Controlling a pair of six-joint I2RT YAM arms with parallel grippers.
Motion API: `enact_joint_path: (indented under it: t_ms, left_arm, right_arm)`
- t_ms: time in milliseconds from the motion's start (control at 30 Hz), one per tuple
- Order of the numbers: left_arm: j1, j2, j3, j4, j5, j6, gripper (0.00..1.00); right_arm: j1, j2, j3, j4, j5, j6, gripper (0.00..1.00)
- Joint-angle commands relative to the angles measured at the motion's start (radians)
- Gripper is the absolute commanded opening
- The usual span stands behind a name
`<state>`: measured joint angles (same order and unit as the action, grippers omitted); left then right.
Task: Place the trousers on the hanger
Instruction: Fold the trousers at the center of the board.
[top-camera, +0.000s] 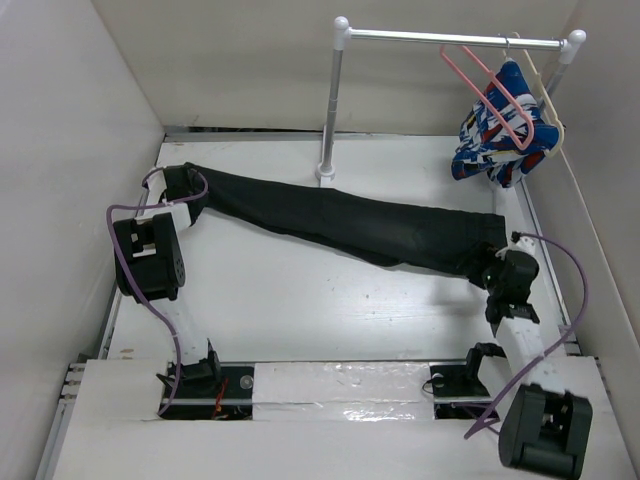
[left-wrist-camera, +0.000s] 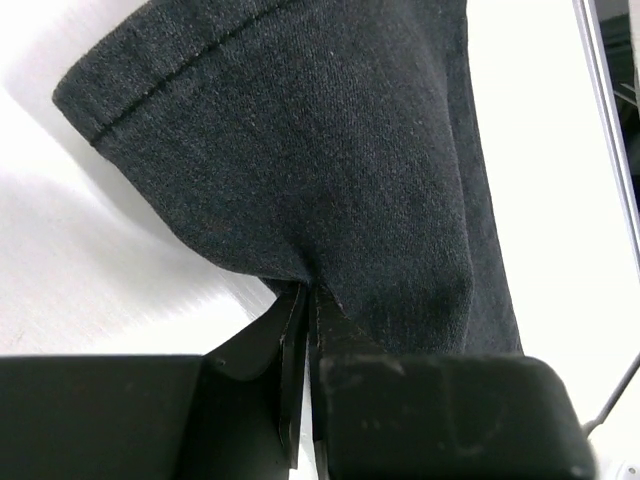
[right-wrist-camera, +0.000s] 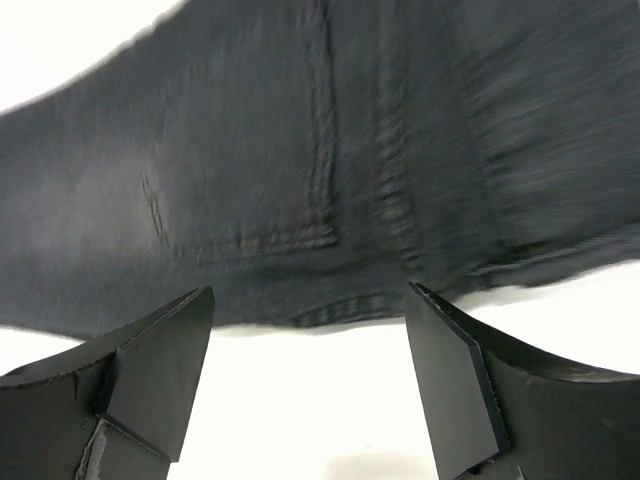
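The black trousers (top-camera: 340, 222) lie stretched across the table from back left to right. My left gripper (top-camera: 182, 196) is shut on the hem end of the trousers (left-wrist-camera: 330, 170) at the left. My right gripper (top-camera: 492, 262) is open and empty just in front of the waist end, whose back pocket (right-wrist-camera: 250, 170) shows above the spread fingers (right-wrist-camera: 160, 370). The pink hanger (top-camera: 490, 95) hangs on the rail (top-camera: 450, 38) at the back right, away from both grippers.
A cream hanger (top-camera: 545, 100) with a blue, white and red garment (top-camera: 500, 145) hangs on the same rail beside the pink one. The rail's left post (top-camera: 330, 110) stands just behind the trousers. White walls close in the table's sides.
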<state>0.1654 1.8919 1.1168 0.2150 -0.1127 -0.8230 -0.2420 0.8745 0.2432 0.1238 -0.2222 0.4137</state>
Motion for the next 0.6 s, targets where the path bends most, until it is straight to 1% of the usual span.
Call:
enact_joint_path:
  t_ms: [0, 67, 133, 167, 233, 267, 333, 500, 567]
  left_arm:
    - [0.002, -0.025, -0.008, 0.061, -0.007, 0.041, 0.0]
    - [0.002, -0.043, -0.018, 0.066, -0.027, 0.051, 0.0]
    - [0.002, -0.053, -0.023, 0.057, -0.03, 0.061, 0.0]
    - [0.002, -0.056, -0.02, 0.044, -0.034, 0.062, 0.0]
    - [0.002, -0.063, -0.017, -0.001, -0.054, 0.076, 0.0]
    - [0.002, -0.068, -0.017, -0.017, -0.065, 0.079, 0.0]
    - [0.011, -0.088, -0.025, -0.058, -0.094, 0.087, 0.0]
    - [0.011, -0.139, -0.075, -0.109, -0.145, 0.091, 0.0]
    - [0.022, -0.128, -0.049, -0.102, -0.096, 0.12, 0.0]
  right_arm:
    - [-0.008, -0.158, -0.019, -0.062, 0.113, -0.024, 0.82]
    - [-0.008, -0.145, -0.019, -0.05, 0.095, -0.033, 0.85]
    - [-0.008, -0.054, -0.015, -0.007, 0.063, -0.047, 0.88]
    - [-0.008, -0.017, -0.01, 0.006, 0.019, -0.05, 0.9]
    - [-0.008, 0.071, 0.028, -0.009, -0.008, -0.061, 0.9]
    - [-0.008, 0.09, 0.039, -0.007, -0.031, -0.065, 0.92]
    - [-0.008, 0.118, 0.042, 0.016, -0.043, -0.069, 0.91]
    - [-0.008, 0.071, 0.024, 0.025, -0.063, -0.067, 0.91]
    - [-0.008, 0.032, 0.015, 0.025, -0.087, -0.073, 0.9]
